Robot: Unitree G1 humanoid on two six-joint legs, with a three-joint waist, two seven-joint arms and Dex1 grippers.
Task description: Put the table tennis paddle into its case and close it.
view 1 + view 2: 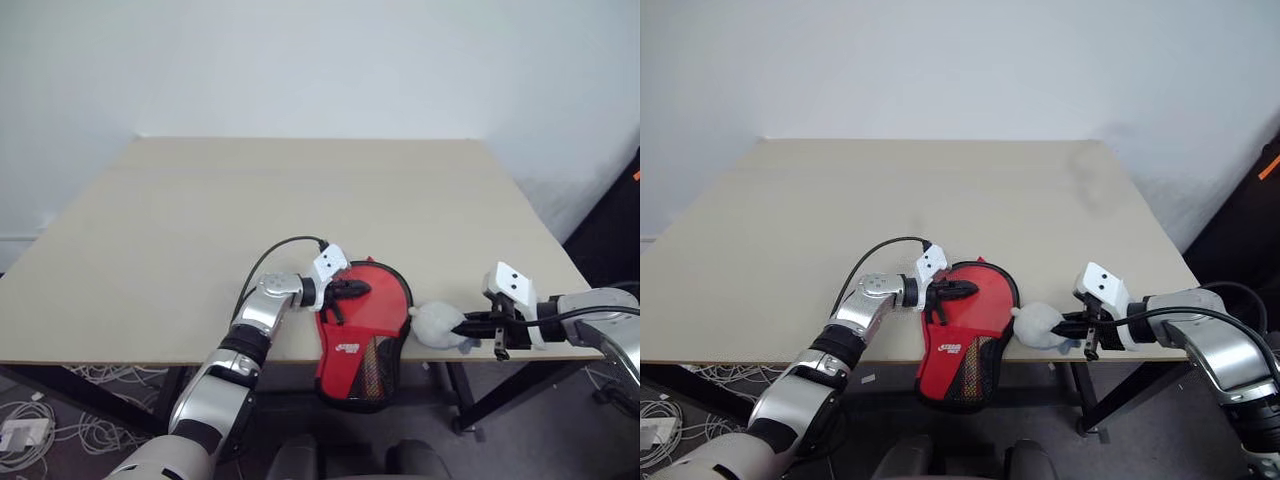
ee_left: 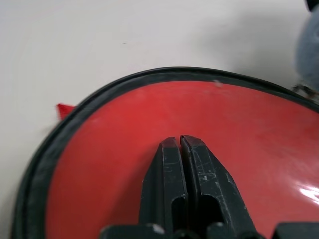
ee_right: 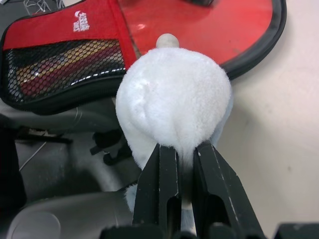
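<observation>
Left eye view shows one case (image 1: pixel 362 335) on the table's (image 1: pixel 300 200) near edge, its narrow mesh end hanging over. One left gripper (image 1: pixel 352 289), fingers pressed together and empty, rests on the case's red round face. One right gripper (image 1: pixel 462 325), just beside the case, pinches a white fluffy lump (image 1: pixel 436 325). Whether the paddle is inside is hidden.
</observation>
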